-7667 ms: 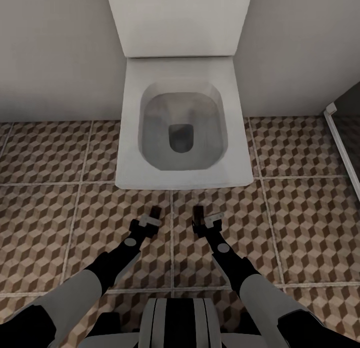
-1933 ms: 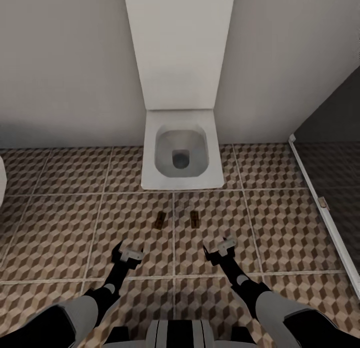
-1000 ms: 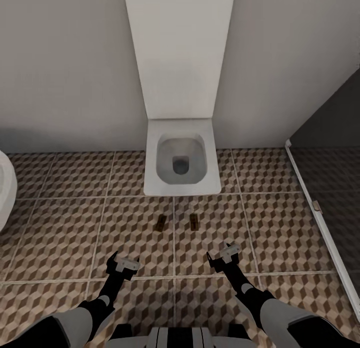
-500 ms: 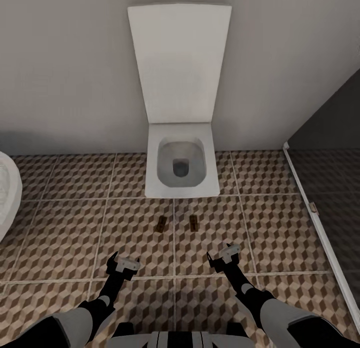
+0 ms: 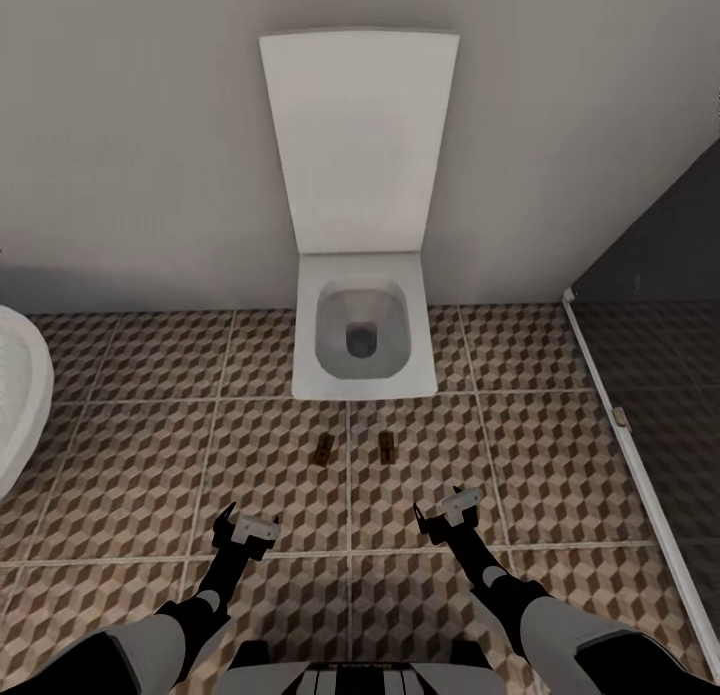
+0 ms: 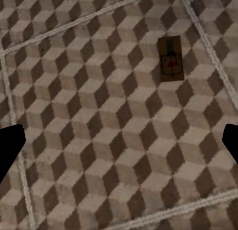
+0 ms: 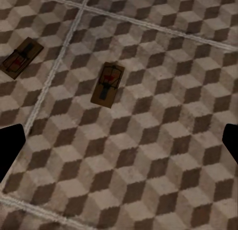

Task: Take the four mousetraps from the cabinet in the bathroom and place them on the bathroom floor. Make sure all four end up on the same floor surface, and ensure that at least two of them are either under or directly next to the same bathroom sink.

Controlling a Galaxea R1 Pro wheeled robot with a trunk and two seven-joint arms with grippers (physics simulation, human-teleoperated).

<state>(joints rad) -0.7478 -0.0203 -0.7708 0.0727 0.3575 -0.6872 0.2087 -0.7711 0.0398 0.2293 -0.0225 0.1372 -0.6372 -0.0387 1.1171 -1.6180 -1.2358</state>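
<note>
Head view, near field: left gripper [image 5: 243, 527] and right gripper [image 5: 446, 506] are hanging low over the bathroom floor [image 5: 130, 455], fingers spread apart, nothing between them. In the wrist views the finger tips are showing as dark shapes at opposite frame edges, with bare tile in the gap. Judgement: both are sitting released because their loads are already down.

Mid field: two mousetraps are lying flat on the cube-pattern tiles ahead of the grippers, one either side of a grout line. Left trap [image 5: 323, 449] is lying ahead of and inboard of the left gripper; right trap [image 5: 386, 447] likewise for the right gripper. Traps are near each other, not touching, well apart from the grippers. Left wrist view is showing one trap [image 6: 171, 59], red mark visible; right wrist view is showing both.

Far field: a white toilet [image 5: 365, 345] with raised lid is standing against the wall just beyond the traps. A white curved fixture [image 5: 15, 400] is showing at the left edge; a dark shower area [image 5: 660, 375] is lying at right.

Judgement: two of four traps are down, beside the toilet rather than any sink, so the sink condition is looking unmet.
</note>
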